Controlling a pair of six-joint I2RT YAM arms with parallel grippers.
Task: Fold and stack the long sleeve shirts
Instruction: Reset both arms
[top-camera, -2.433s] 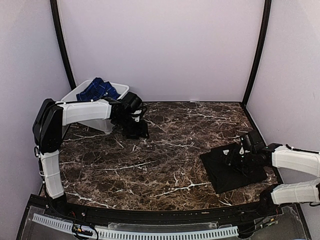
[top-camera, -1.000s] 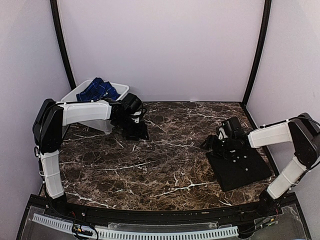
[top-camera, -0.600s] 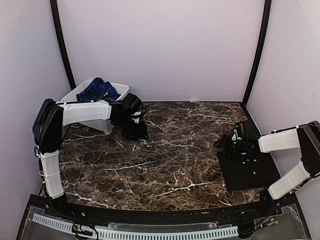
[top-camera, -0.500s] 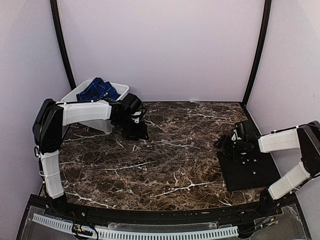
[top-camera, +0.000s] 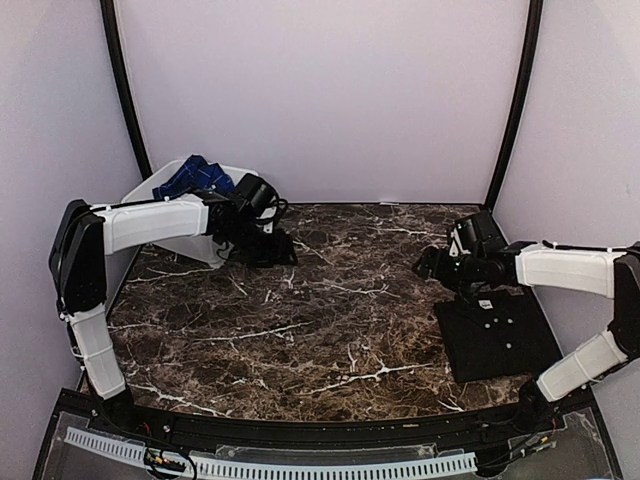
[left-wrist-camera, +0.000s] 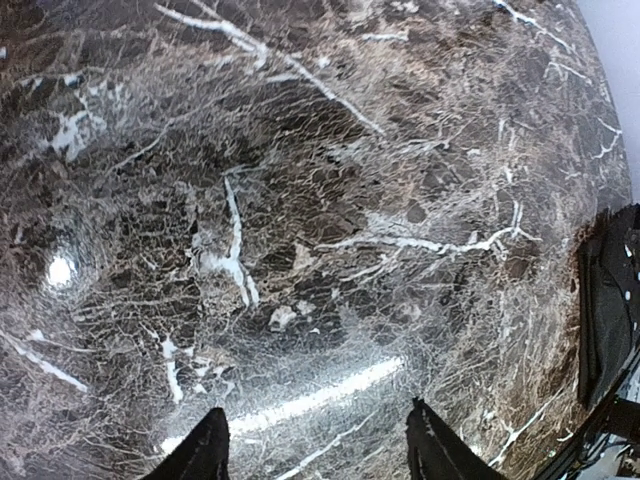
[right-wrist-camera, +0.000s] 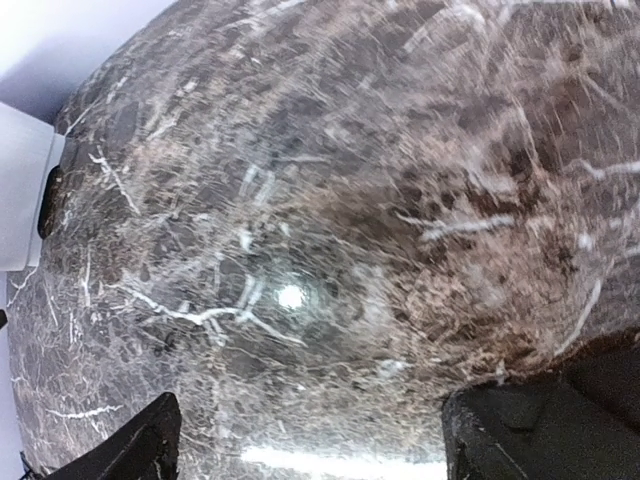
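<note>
The blue checked shirt sits bunched inside the white tub. Just beside the tub, the left hand hangs over the table, fingers apart and empty. Well away from the tub lies the folded black shirt, with the right hand above its tub-side corner, spread wide and holding nothing.
</note>
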